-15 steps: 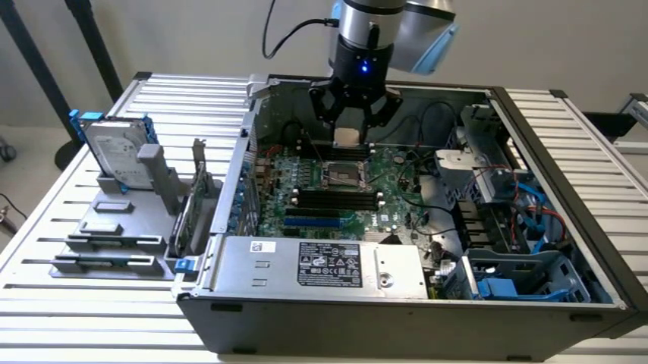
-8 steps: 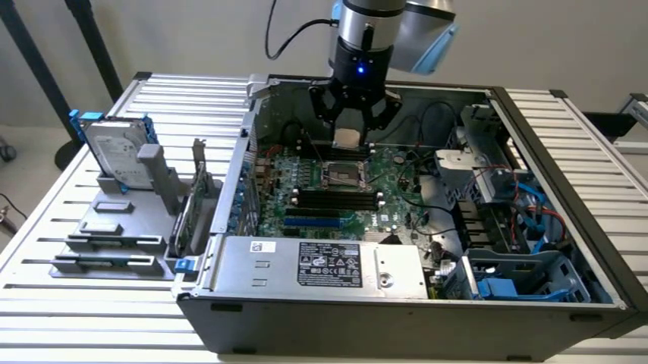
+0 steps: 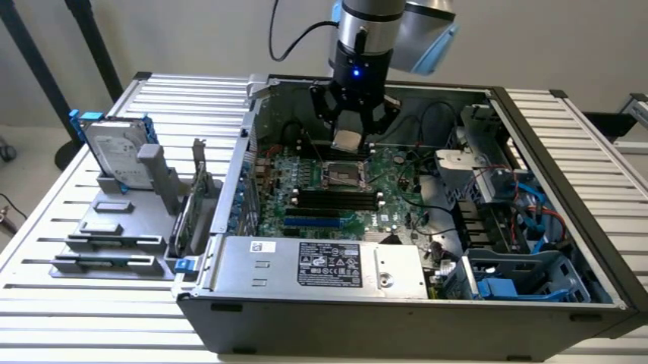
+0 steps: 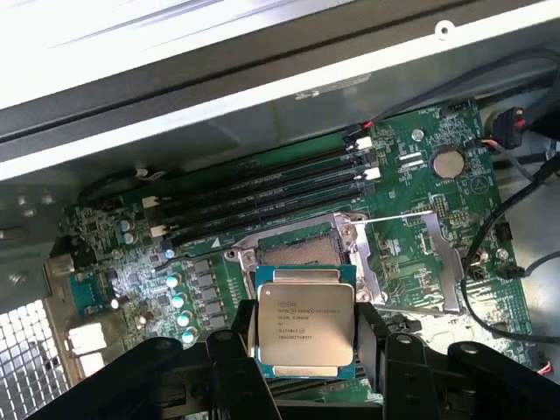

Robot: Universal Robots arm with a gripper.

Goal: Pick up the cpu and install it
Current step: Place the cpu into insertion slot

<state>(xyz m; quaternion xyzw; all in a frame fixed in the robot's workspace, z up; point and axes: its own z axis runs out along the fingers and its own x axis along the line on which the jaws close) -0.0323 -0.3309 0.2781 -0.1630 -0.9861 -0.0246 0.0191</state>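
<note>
While above the motherboard socket (image 4: 296, 252), cpu (image 4: 304, 325) flat in the claw (image 4: 306, 343).

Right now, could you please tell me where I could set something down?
Bare slatted table on the camera side of the parts rack, and along the exterior view's right of the case. Crowded: inside the case, around the socket and the cpu.

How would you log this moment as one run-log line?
tool: shut on cpu | where: above motherboard, near socket | cpu: not yet seated
</note>
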